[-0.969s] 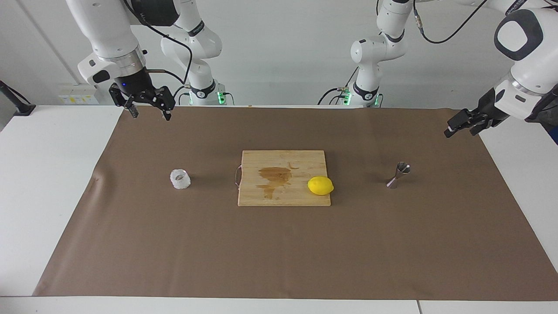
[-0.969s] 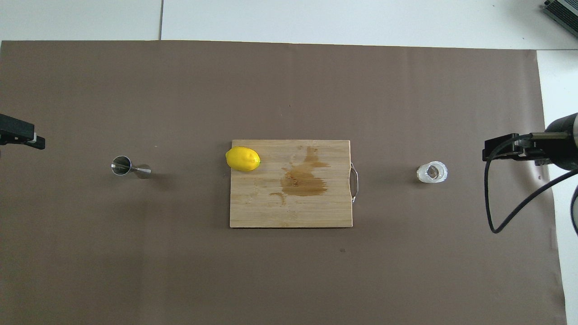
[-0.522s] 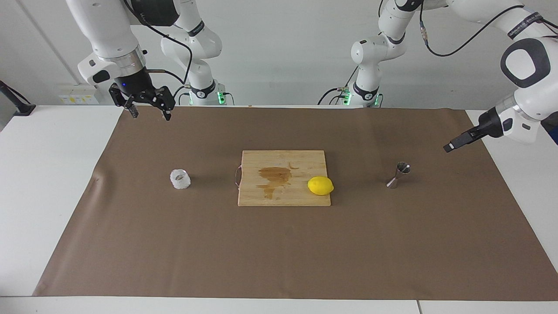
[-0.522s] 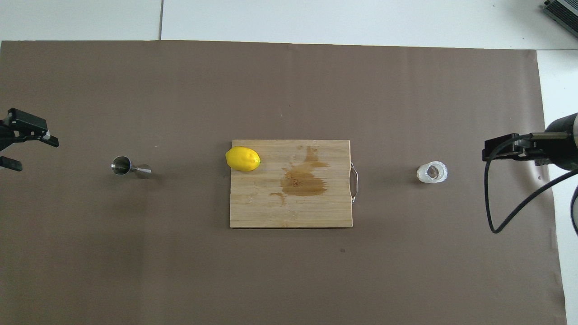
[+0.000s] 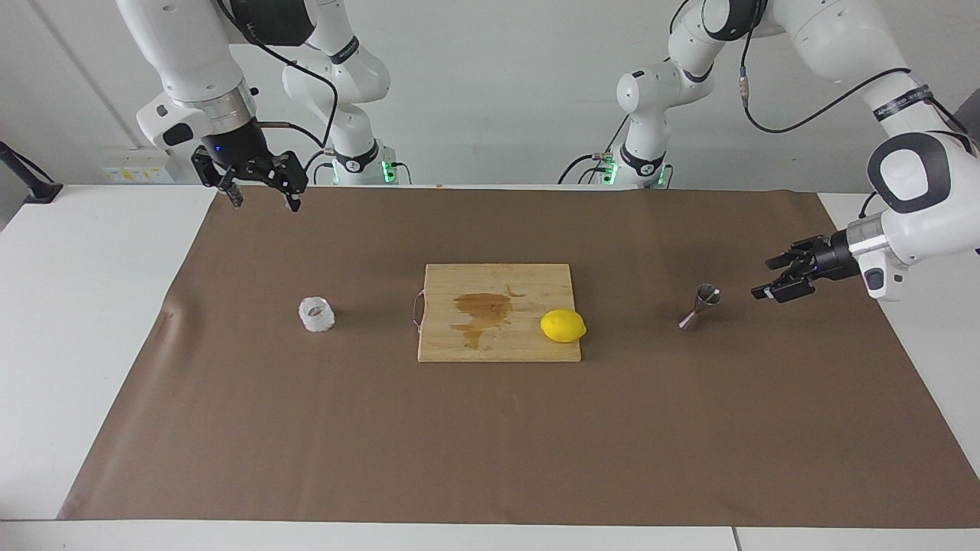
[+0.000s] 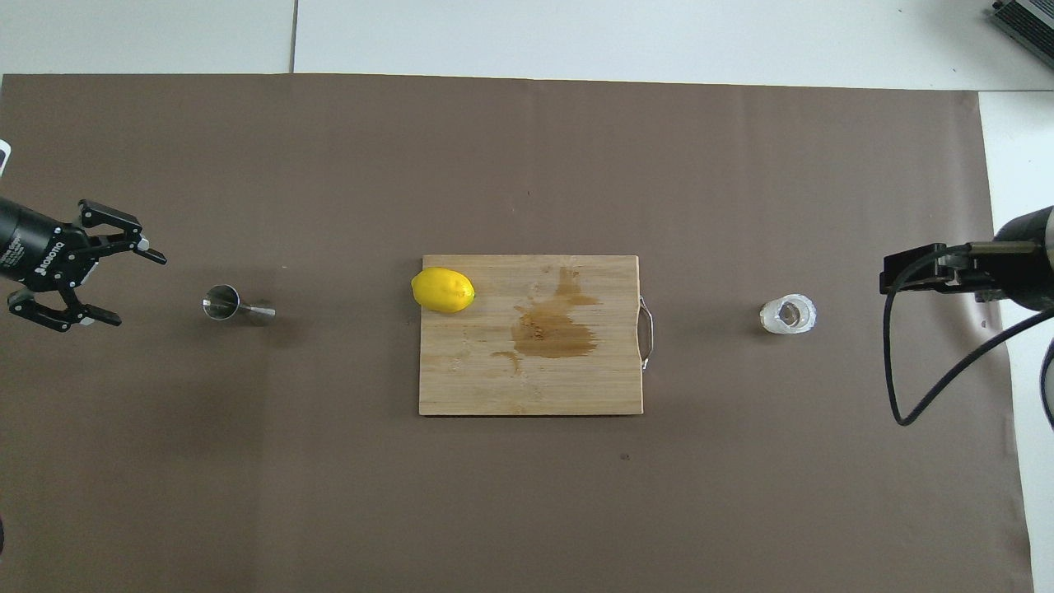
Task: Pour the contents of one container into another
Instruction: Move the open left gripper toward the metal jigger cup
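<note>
The small whitish textured tumbler [image 5: 316, 314] stands on the brown mat toward the right arm's end, and also shows in the overhead view [image 6: 788, 315]. The steel hourglass jigger [image 5: 698, 307] stands upright toward the left arm's end, and also shows in the overhead view [image 6: 224, 302]. My left gripper [image 5: 766, 279] is open, held slanting down and low over the mat. It points at the jigger with a gap between them, as the overhead view [image 6: 138, 291] also shows. My right gripper [image 5: 264, 200] is open and empty. It waits high over the mat's end, well apart from the tumbler.
A wooden cutting board [image 5: 528, 283] with a brown wet stain [image 5: 482, 310] lies mid-table between the two containers. A yellow lemon [image 5: 563, 326] sits on the board's end toward the jigger. A black cable [image 6: 897, 371] hangs from the right arm.
My left gripper has come down and moved in toward the jigger, turning to slant down with its fingers spread. The right arm, tumbler and jigger have not moved.
</note>
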`<control>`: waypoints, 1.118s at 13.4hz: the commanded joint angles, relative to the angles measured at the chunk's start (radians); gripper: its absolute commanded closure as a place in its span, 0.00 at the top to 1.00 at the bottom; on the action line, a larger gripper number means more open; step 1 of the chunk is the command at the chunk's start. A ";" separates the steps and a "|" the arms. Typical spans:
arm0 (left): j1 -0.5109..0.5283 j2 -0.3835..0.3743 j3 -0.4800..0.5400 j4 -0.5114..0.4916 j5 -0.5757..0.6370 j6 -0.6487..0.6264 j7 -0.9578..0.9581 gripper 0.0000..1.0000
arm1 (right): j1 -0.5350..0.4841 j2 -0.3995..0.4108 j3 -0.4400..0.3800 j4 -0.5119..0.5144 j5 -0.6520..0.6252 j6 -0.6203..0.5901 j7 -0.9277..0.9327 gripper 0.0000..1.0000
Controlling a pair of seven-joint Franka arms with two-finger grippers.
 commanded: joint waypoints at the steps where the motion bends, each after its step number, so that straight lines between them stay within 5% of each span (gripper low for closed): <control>1: 0.044 -0.006 -0.008 -0.071 -0.071 0.014 -0.023 1.00 | -0.014 0.000 0.003 0.008 0.024 -0.015 -0.019 1.00; 10: -0.004 0.017 -0.010 -0.200 -0.201 0.218 -0.102 1.00 | -0.013 0.000 0.003 0.008 0.024 -0.015 -0.019 1.00; 15: -0.047 0.008 -0.010 -0.216 -0.203 0.231 -0.188 1.00 | -0.014 0.000 0.003 0.008 0.024 -0.015 -0.019 1.00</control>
